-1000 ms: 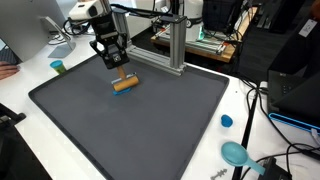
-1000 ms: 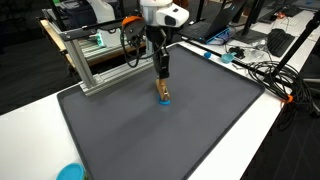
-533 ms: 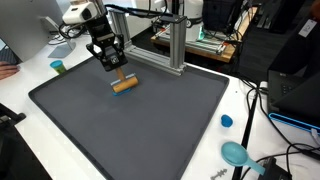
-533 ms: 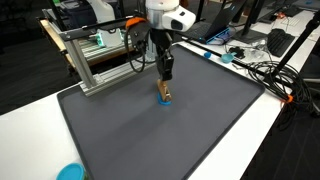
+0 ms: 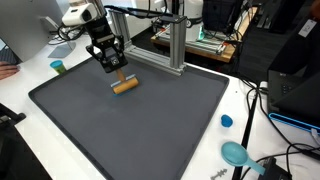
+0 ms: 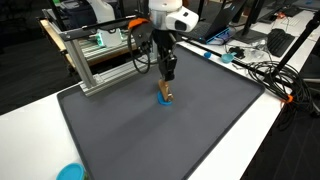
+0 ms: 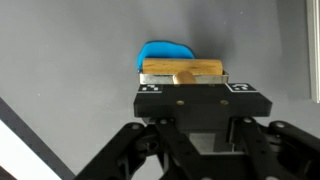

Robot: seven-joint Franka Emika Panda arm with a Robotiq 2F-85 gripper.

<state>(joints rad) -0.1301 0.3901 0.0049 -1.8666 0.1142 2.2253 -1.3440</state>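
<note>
My gripper hangs over the back part of the dark grey mat, near the metal frame. It is shut on a thin upright handle of a small wooden tool, a short tan cylinder lying crosswise. In an exterior view a separate blue piece shows under the tool, down at the mat. The wrist view shows the wooden bar with its handle coming towards me and the blue piece beyond it. My fingertips are hidden there behind the black gripper body. Whether the tool touches the mat I cannot tell.
An aluminium frame stands at the mat's back edge, close to the arm. A green cup, a blue cap and a teal scoop lie on the white table off the mat. Cables crowd one side.
The gripper has shifted slightly sideways with the wooden tool still in its grip. Its jaws have stayed shut.
</note>
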